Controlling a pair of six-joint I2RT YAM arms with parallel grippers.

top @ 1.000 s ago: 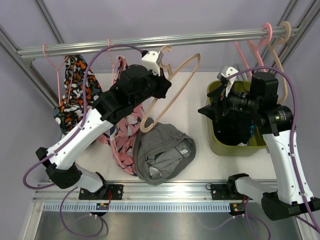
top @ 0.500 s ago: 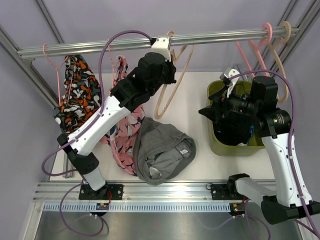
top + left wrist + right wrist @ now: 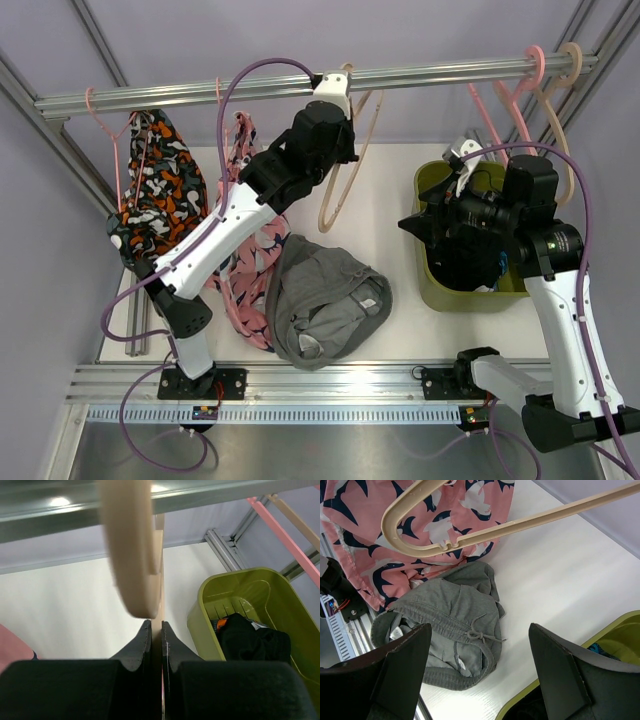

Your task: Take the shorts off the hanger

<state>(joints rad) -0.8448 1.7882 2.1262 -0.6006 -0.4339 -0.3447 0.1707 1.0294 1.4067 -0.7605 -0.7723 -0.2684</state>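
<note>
While the left gripper [image 3: 156, 626] pinches the thin stem of a beige hanger [image 3: 127, 555], its jaws pressed nearly together, the hanger's hook sits up against the middle of the rail [image 3: 430, 72]. Whether the hook rests on the rail cannot be told.

At the rail's left end, orange, dark and white patterned shorts [image 3: 155, 185] hang from a pink hanger [image 3: 100, 110]. Next along the rail, pink shorts with dark fish shapes [image 3: 250, 300] hang behind the left arm.

Below the rail's middle, the grey shorts [image 3: 325, 305] lie crumpled on the white table [image 3: 400, 200], clear of the beige hanger.

Under the rail's right half stands a green bin [image 3: 240, 585] with black cloth [image 3: 250, 637] inside. The right gripper [image 3: 479, 627] hangs there, fingers spread wide and holding nothing.

At the rail's right end, a second pink hanger [image 3: 500, 100] and a second beige hanger [image 3: 565, 60] hang bare.
</note>
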